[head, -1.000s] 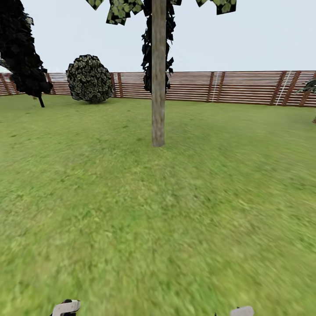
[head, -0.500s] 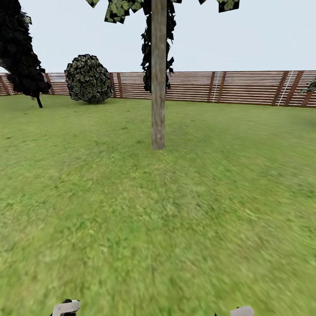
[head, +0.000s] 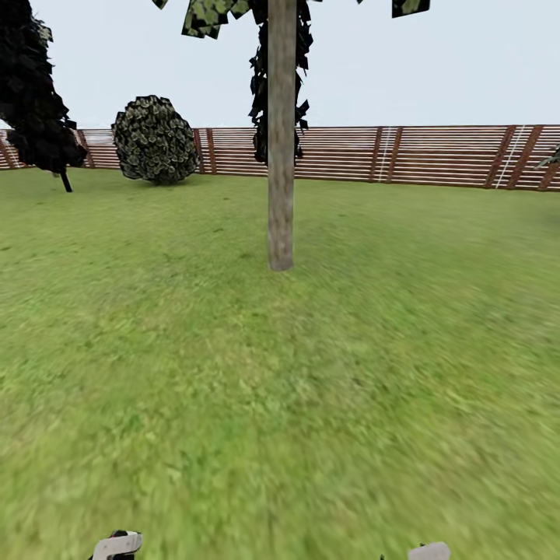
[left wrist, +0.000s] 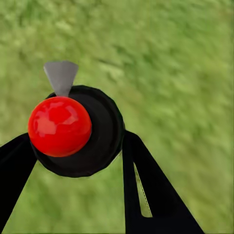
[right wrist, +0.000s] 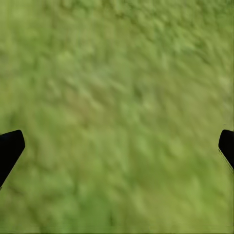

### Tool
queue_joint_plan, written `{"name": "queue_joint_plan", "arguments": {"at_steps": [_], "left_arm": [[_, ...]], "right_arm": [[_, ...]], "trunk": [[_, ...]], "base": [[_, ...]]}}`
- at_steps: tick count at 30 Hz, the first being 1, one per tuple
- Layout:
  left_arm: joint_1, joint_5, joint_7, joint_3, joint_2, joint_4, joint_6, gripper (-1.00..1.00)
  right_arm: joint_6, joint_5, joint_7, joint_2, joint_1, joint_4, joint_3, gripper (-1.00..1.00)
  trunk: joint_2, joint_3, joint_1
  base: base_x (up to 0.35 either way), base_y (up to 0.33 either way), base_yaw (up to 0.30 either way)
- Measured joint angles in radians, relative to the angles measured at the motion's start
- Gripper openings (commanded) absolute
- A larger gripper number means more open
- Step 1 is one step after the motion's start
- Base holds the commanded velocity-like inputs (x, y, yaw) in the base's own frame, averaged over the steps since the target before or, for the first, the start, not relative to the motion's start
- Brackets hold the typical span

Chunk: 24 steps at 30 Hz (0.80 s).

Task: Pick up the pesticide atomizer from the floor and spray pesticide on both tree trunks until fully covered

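Your left gripper point(left wrist: 78, 161) is clamped on the sprayer point(left wrist: 78, 129): in the left wrist view the black fingers point(left wrist: 141, 190) sit tight against either side of its round black body, with the red cap point(left wrist: 59, 126) facing the camera and a grey nozzle point(left wrist: 61, 77) sticking out beyond it. The sprayer hangs over bare grass point(left wrist: 185, 63), off the ground. Your right gripper point(right wrist: 117, 146) holds nothing, its finger tips spread wide at the two edges of the right wrist view, with only lawn between them.

So the pickup looks finished. The spraying is what remains. One tree trunk point(head: 281, 140) stands straight ahead of you in the head view, well apart from the arms, across a long stretch of lawn point(head: 280, 404). Its bark shows plain grey-brown, with no sign of coating that I can make out from here. A wooden fence point(head: 435, 155) runs behind it, with a round bush point(head: 154, 140) and a dark tree point(head: 35, 93) off to your left.

You'll likely need to close in on this trunk before the nozzle can reach it, then cover it, then find the second tree, which I can't identify from here.
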Motion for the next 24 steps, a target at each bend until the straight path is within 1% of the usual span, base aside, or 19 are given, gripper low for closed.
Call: {"name": "queue_joint_plan", "arguments": {"at_steps": [24], "left_arm": [[0.000, 0.000, 0.000, 0.000, 0.000, 0.000, 0.000, -1.00]], "right_arm": [[0.000, 0.000, 0.000, 0.000, 0.000, 0.000, 0.000, 1.00]], "trunk": [[0.000, 0.000, 0.000]], "base": [[0.340, 0.000, 0.000]]}}
